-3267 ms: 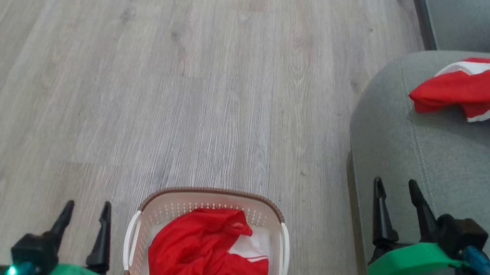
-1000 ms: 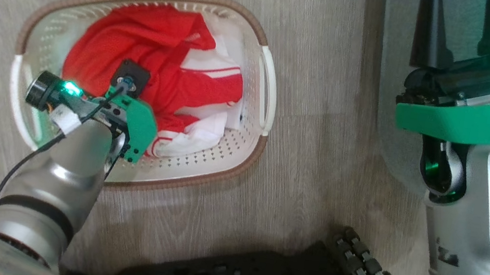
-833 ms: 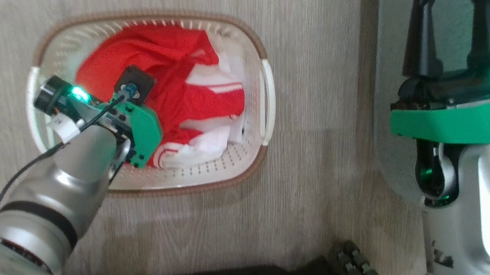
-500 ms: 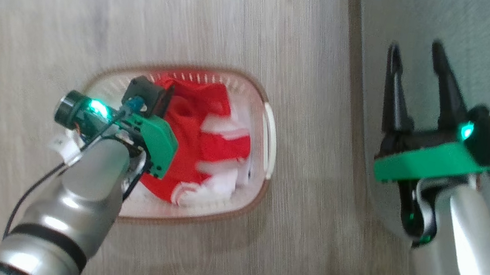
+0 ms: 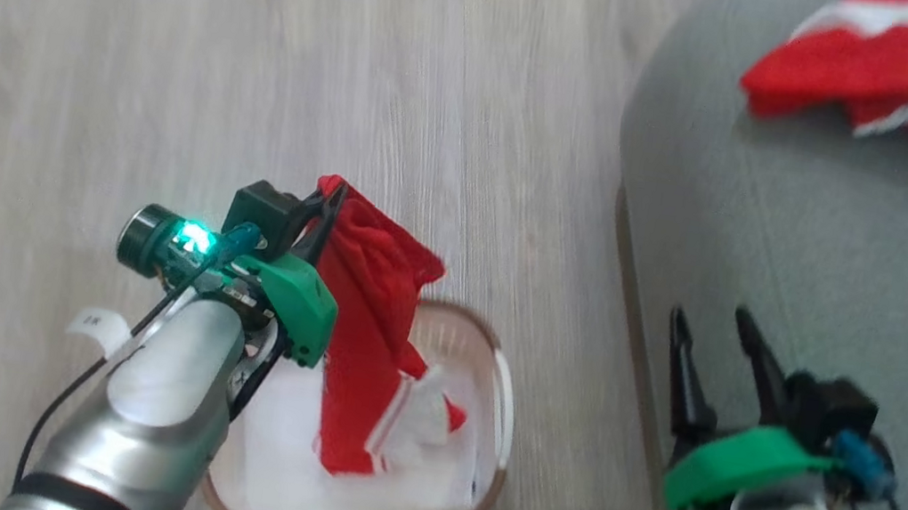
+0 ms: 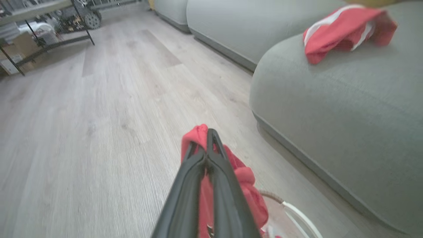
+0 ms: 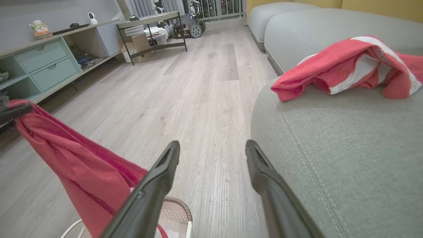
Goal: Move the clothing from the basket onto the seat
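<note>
My left gripper (image 5: 329,199) is shut on a red garment (image 5: 366,332) and holds it up above the cream basket (image 5: 496,428), the cloth's lower end still hanging into it. In the left wrist view the closed fingers (image 6: 211,165) pinch the red garment (image 6: 246,185). Another red and white garment (image 5: 886,72) lies on the grey-green seat (image 5: 824,247), also seen as garment (image 7: 347,67) on the seat (image 7: 347,148). My right gripper (image 5: 709,325) is open and empty beside the seat's edge, its fingers (image 7: 163,168) spread.
Pale wood floor (image 5: 178,52) stretches to the left and ahead. A low shelf unit with drawers (image 7: 43,62) and a metal-framed table (image 7: 152,23) stand far off along the wall. A second sofa section (image 6: 231,29) lies beyond the seat.
My left gripper has risen out of the basket with the red garment in it. The head camera has tilted up, so the seat and the garment on it are back in view.
</note>
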Robot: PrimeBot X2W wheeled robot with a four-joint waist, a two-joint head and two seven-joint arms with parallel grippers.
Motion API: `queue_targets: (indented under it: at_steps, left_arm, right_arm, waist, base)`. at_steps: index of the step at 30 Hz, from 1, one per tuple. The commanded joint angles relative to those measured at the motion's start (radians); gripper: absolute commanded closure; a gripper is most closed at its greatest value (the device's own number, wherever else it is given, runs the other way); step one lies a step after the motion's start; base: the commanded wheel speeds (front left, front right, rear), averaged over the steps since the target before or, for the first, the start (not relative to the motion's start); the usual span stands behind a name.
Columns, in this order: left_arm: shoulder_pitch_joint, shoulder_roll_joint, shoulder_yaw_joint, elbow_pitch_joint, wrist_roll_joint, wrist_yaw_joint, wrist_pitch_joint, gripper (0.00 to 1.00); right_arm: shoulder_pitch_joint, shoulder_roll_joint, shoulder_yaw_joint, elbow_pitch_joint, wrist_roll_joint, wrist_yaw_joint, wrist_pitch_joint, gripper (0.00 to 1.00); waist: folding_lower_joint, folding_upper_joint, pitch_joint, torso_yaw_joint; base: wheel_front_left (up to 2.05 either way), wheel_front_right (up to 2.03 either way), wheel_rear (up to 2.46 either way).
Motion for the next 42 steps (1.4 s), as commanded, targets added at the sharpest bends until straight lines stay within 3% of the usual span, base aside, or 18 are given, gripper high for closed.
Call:
queue_targets:
  at_steps: [1, 10, 20, 30, 41, 42]
  left_arm:
    - [-0.01, 0.025, 0.038, -0.047, -0.016, -0.001, -0.014, 1.0]
    - [-0.064, 0.023, 0.031, -0.143, -0.022, 0.0, 0.012, 1.0]
    - [-0.136, 0.004, 0.005, -0.255, -0.035, -0.012, 0.071, 1.0]
    - [-0.169, -0.024, -0.054, -0.385, -0.072, -0.01, 0.101, 1.0]
    - [-0.181, -0.03, -0.16, -0.478, -0.128, 0.013, 0.13, 1.0]
    - [-0.18, -0.03, -0.17, -0.486, -0.134, 0.017, 0.131, 1.0]
  right_arm:
    - [0.008, 0.005, 0.026, -0.018, -0.009, 0.0, -0.007, 0.0]
    - [0.04, 0.005, 0.044, 0.007, -0.026, 0.0, -0.007, 0.0]
    - [0.011, 0.005, 0.094, 0.033, -0.039, 0.0, -0.007, 0.0]
    - [-0.107, 0.005, 0.281, 0.088, -0.019, 0.0, -0.007, 0.0]
    - [-0.297, 0.005, 0.431, 0.277, 0.023, 0.0, -0.007, 0.0]
    - [-0.306, 0.005, 0.438, 0.284, 0.03, 0.0, -0.007, 0.35]
  waist:
    - [0.0, -0.0001, -0.147, 0.022]
    - [0.0, -0.0001, -0.241, 0.027]
    - [0.0, -0.0001, -0.275, 0.035]
    - [0.0, -0.0001, -0.287, 0.039]
    - [0.0, -0.0001, -0.289, 0.074]
    - [0.0, -0.0001, -0.288, 0.079]
  base:
    - [0.0, 0.0, 0.0]
    - [0.0, 0.0, 0.0]
    - [0.0, 0.0, 0.0]
    - [0.0, 0.0, 0.0]
    - [0.0, 0.0, 0.0]
    - [0.0, 0.0, 0.0]
